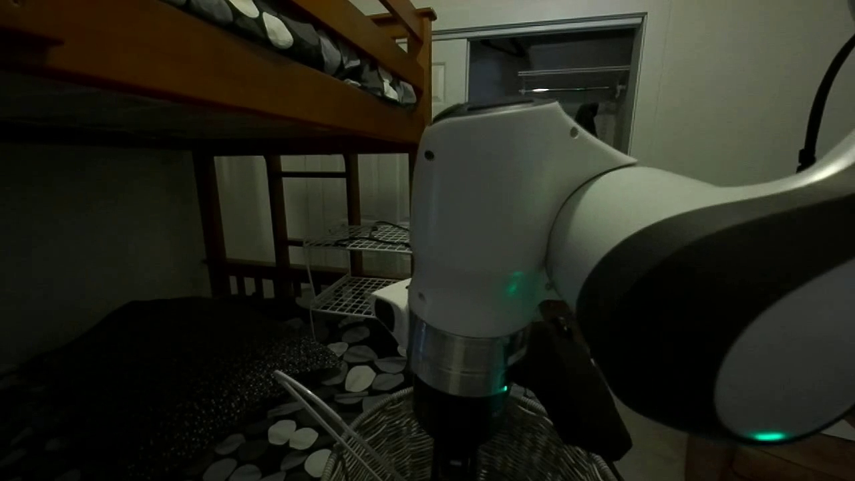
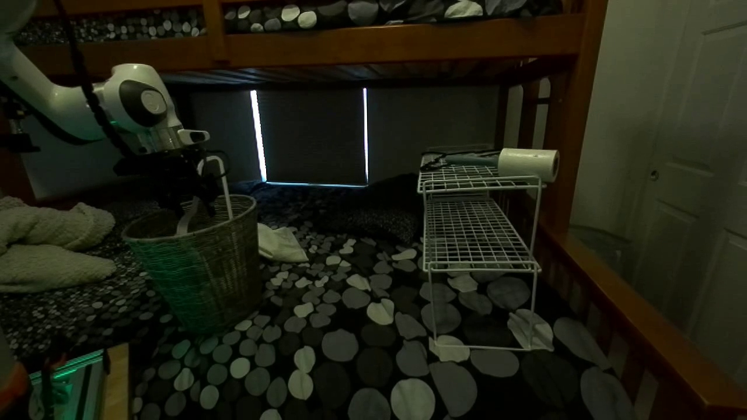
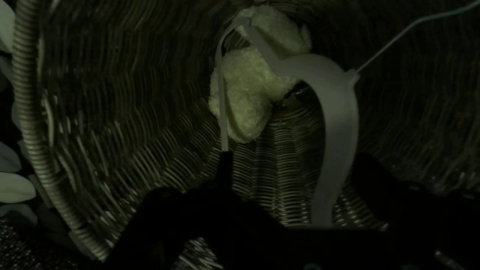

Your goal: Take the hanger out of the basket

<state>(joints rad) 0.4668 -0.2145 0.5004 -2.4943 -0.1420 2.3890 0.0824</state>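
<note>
The basket (image 2: 224,274) is a tall round woven one standing on the bed. It also shows in an exterior view (image 1: 391,434) and from above in the wrist view (image 3: 32,123). The hanger (image 3: 339,112) is pale, with a broad curved band and thin rods. Part of it rises above the basket rim in both exterior views (image 2: 227,195) (image 1: 286,378). My gripper (image 3: 294,155) points down into the basket mouth, fingers spread apart. The hanger's band passes between the fingers, and a thin rod runs behind the left fingertip. I cannot tell whether they touch. The gripper is dark in an exterior view (image 2: 192,201).
A fuzzy yellowish thing (image 3: 247,86) lies at the basket bottom. A white wire rack (image 2: 481,233) with a white cylinder (image 2: 528,165) stands on the bed. A pale cloth (image 2: 283,244) and blankets (image 2: 52,245) lie beside the basket. The upper bunk (image 2: 397,44) hangs overhead.
</note>
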